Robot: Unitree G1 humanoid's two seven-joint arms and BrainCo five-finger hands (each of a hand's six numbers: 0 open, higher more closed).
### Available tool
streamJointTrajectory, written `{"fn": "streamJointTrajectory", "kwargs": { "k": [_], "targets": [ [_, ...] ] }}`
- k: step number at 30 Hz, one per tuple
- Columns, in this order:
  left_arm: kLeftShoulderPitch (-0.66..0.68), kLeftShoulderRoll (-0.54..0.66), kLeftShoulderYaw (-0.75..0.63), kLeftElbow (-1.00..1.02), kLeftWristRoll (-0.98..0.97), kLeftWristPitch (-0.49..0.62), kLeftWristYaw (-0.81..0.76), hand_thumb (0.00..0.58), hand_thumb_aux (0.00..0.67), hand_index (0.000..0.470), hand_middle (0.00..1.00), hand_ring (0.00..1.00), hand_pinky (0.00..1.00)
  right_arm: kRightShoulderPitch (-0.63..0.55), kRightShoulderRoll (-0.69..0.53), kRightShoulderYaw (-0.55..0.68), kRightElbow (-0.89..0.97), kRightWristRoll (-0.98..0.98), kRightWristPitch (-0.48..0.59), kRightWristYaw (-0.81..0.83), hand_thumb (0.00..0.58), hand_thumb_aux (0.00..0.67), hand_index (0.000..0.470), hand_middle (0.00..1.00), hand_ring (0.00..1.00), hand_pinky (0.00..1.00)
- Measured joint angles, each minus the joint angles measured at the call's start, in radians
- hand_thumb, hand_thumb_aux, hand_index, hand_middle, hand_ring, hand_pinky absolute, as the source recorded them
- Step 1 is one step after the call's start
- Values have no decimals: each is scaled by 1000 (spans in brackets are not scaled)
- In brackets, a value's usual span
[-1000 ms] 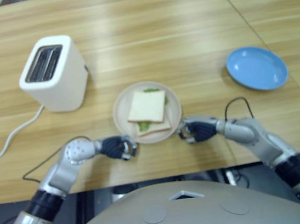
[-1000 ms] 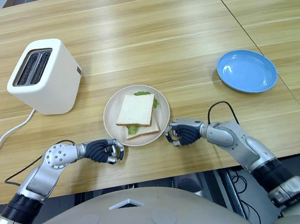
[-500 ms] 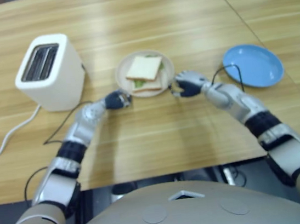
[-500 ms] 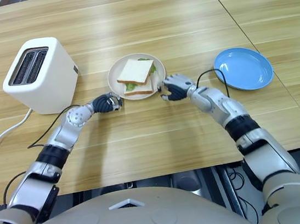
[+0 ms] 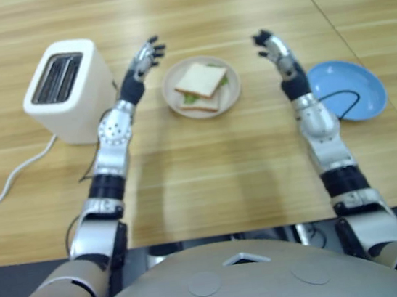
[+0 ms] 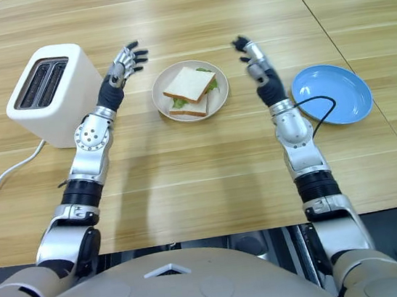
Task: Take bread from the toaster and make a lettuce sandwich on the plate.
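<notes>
A beige plate [image 6: 213, 101] sits at the table's middle with a sandwich [image 6: 191, 91] on it: two white bread slices, the top one askew, green lettuce showing between them. The white toaster [image 6: 49, 95] stands to the left with both slots dark. My left hand [image 6: 123, 62] is raised between toaster and plate, fingers spread, holding nothing. My right hand [image 6: 253, 55] is raised right of the plate, fingers spread too, holding nothing. Neither hand touches the plate.
A blue plate [image 6: 332, 94] lies at the right, just beyond my right forearm, with a black cable looping over its near edge. The toaster's white cord [image 6: 2, 185] trails to the left edge. A seam between tabletops runs along the right side.
Both hands have let go of the beige plate's rim, opened and lifted up and outward. The plate with the sandwich now lies farther from the table's front edge than one second ago.
</notes>
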Motion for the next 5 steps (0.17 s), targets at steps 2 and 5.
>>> {"fn": "streamJointTrajectory", "kwargs": {
  "k": [2,5],
  "targets": [
    [-5,-16,26,28,-30,-18,4,0,0,0,0,0,0,0,31,-55,-11,93,24,31,0,0,0,0,0,0],
    [-11,-40,60,85,-53,-25,25,0,0,0,0,0,0,-1,70,-108,-10,160,52,57,0,0,0,0,0,0]
  ]
}}
